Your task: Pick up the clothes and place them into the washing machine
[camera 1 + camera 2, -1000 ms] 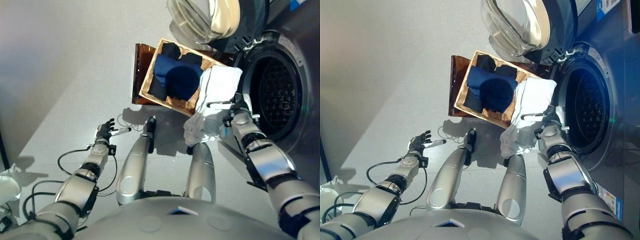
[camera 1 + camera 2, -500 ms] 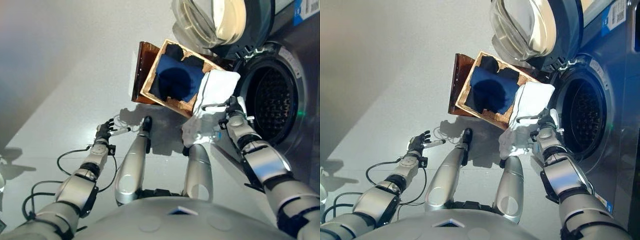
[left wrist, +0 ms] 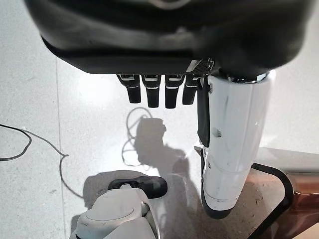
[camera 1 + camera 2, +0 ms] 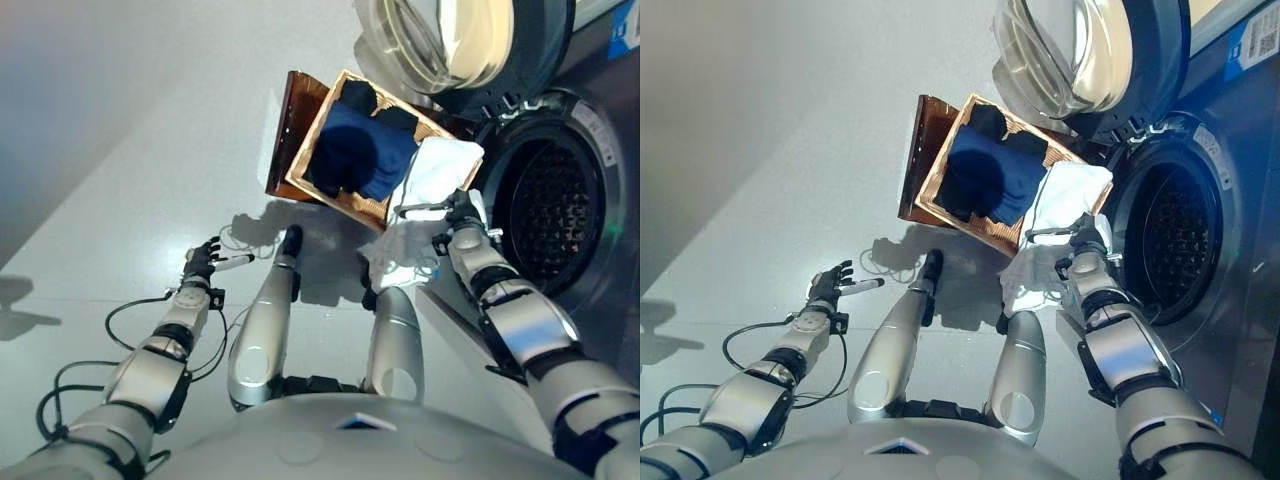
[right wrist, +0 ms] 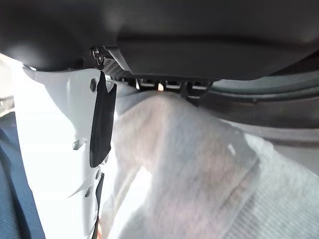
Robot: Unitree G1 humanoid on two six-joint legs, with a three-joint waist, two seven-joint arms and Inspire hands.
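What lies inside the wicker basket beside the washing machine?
Dark blue clothes fill the basket. A white garment drapes its near corner, hiding what lies beneath.

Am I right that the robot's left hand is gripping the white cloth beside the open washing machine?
Not quite: the right hand is open at the white cloth beside the open washing machine, as the left eye view shows. The left hand hangs open over the floor, holding nothing.

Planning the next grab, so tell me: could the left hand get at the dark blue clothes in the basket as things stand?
Probably not without moving. The left hand hangs open low over the floor, well short of the basket. Nothing covers the dark blue clothes; the right hand is open at the white cloth on the near corner.
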